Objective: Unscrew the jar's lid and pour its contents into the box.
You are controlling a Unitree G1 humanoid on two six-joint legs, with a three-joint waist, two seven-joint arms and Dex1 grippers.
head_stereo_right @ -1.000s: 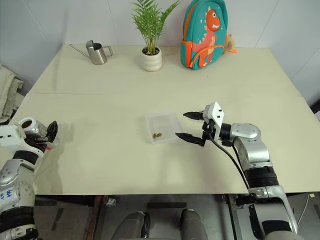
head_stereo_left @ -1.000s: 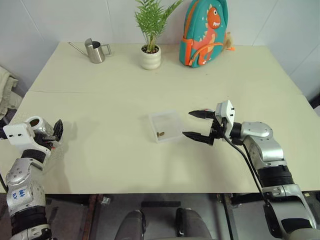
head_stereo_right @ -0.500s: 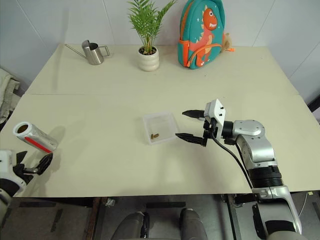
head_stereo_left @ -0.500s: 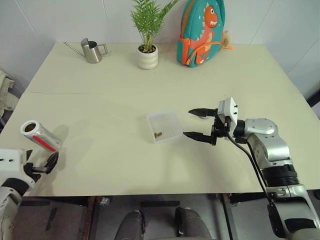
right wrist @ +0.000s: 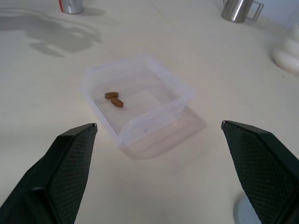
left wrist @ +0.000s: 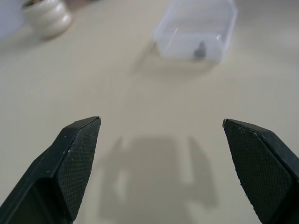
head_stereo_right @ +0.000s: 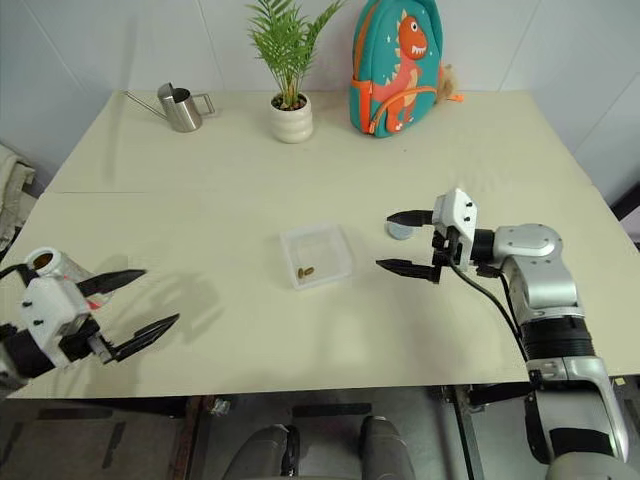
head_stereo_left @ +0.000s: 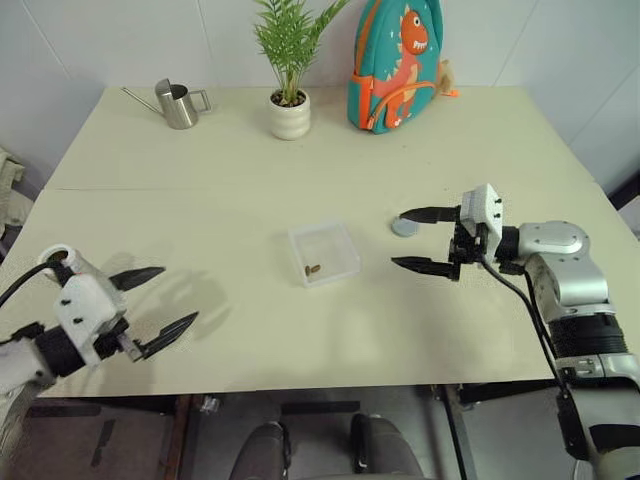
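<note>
**Jar open, lid off, two brown bits in the box**

Big pale table (head_stereo_left: 220, 190), reaching from the near edge to the white wall far away.

At the far edge, standing against the wall: a teal backpack (head_stereo_left: 393, 62) with an orange dinosaur on it. Just left of that, a green leafy plant (head_stereo_left: 288, 38) in a white pot (head_stereo_left: 289, 115). Further left, well apart from the pot, a small steel watering can (head_stereo_left: 180, 103) with its thin spout pointing left.

Near the right side, the right gripper (head_stereo_left: 396, 239), up above the table and pointing left at the box. Black fingers wide apart, holding nothing.

Near the left corner, the left gripper (head_stereo_left: 180, 293), pointing right toward the middle of the table. Fingers wide apart too, with nothing between them. Dark shadow of it on the table just beside.

In the middle of the table, the box (head_stereo_left: 335, 243): clear, square, shallow, sitting flat. Well apart from the left gripper, but close to the right one's fingertips.

At the near left edge, the jar (head_stereo_right: 48, 262), just behind the left gripper. Mouth open, white rim showing, a red mark on its side. Not held. Hard to tell if upright or tilted.

Right of the box, the grey lid (head_stereo_left: 404, 227), lying flat on the table under the right gripper's far finger. Not gripped.

Inside the box, by its near left wall, the contents (head_stereo_left: 313, 269): two small brown pieces, side by side.
</note>
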